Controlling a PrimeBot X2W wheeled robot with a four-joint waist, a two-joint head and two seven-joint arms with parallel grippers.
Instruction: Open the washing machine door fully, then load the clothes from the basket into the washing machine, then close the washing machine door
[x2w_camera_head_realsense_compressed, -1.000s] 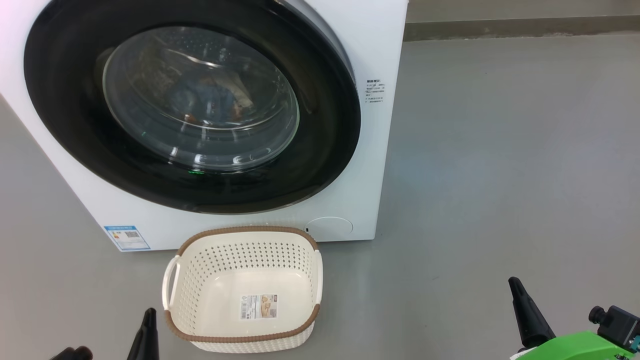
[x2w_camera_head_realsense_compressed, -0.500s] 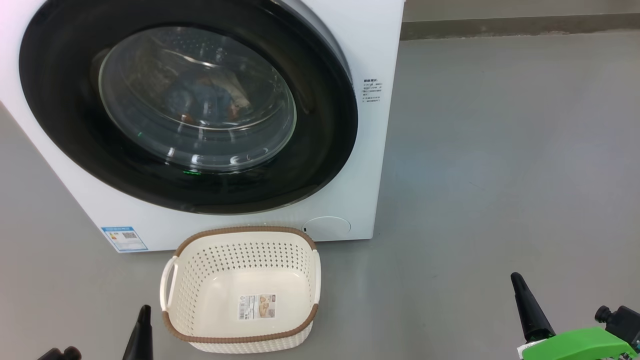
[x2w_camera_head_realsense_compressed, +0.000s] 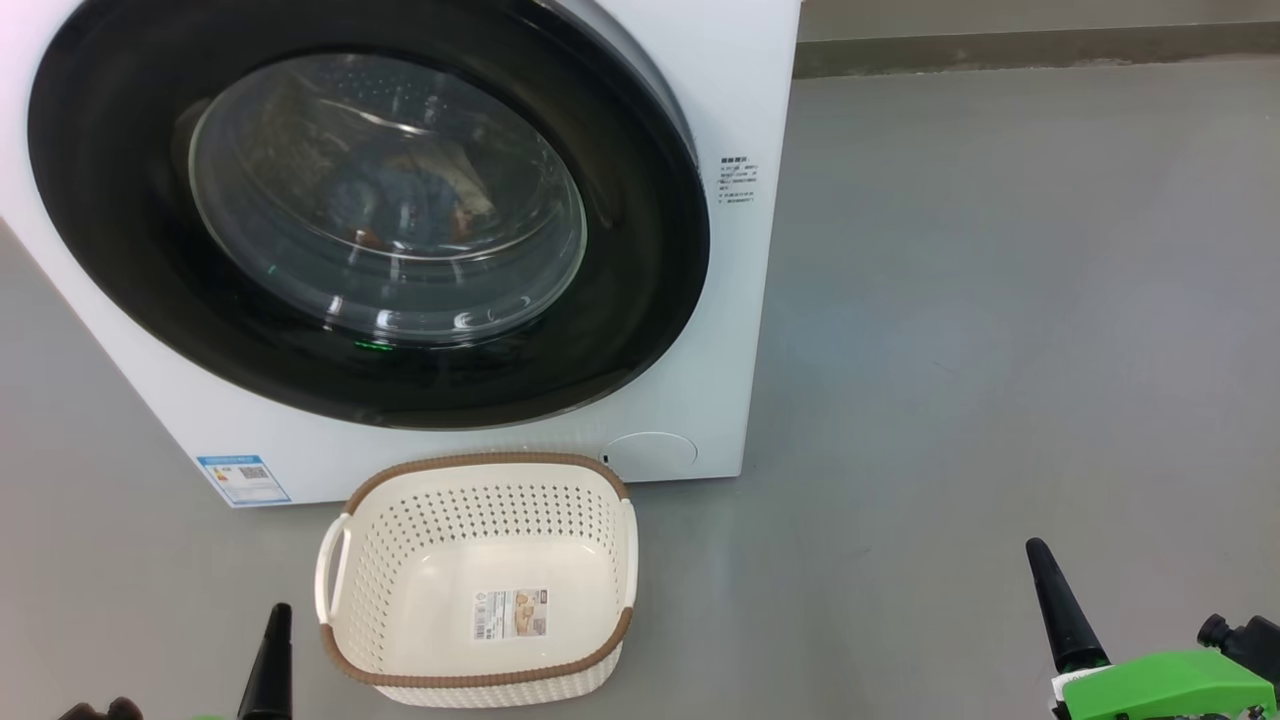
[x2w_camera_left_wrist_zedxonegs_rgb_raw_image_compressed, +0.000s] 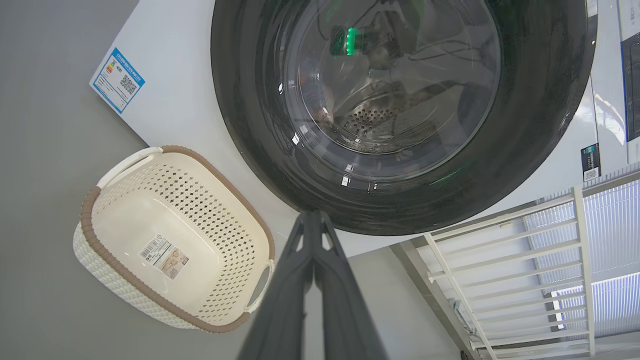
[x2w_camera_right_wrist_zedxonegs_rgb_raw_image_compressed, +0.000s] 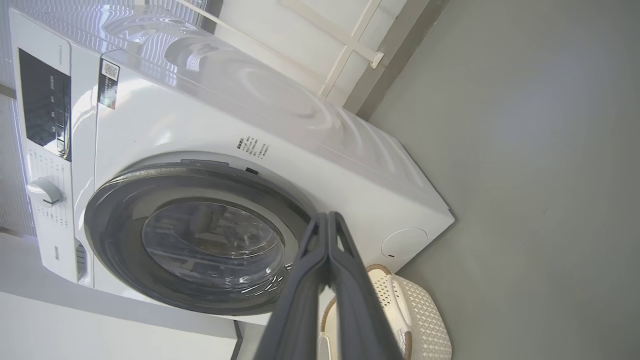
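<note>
White perforated basket (x2w_camera_head_realsense_compressed: 400, 560), brown rim; glossy black door (x2w_camera_head_realsense_compressed: 120, 250).

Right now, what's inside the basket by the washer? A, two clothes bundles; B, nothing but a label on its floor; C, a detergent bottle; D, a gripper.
B: the basket holds just its label, while the clothes show through the glass of the washing machine door.

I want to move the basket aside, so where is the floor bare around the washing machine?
Widest bare floor lies right of the washing machine and basket, back to the wall and forward to the right fingers. A narrower strip lies left of the basket, beside the left fingers. Crowded: basket close below the door.
</note>
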